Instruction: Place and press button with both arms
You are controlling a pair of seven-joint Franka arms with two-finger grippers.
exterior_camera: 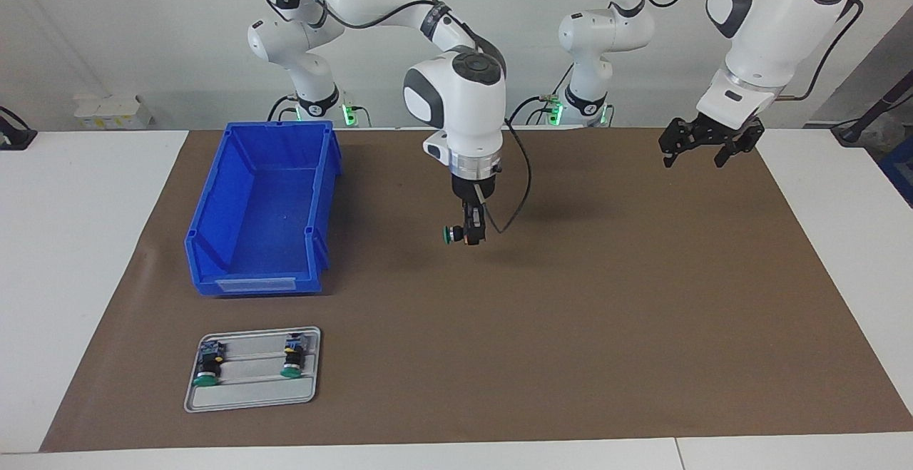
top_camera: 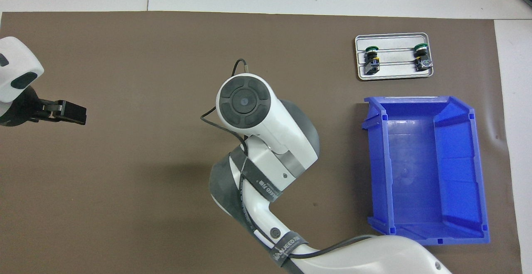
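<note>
Right tool (exterior_camera: 467,233) clamped on one button (exterior_camera: 452,234), held sideways above the bare middle of the tabletop (exterior_camera: 606,327) — picked up but not yet set down or pressed — while the left tool (exterior_camera: 702,145) waits open above its own end, two buttons remaining on the tray (exterior_camera: 250,399).
</note>
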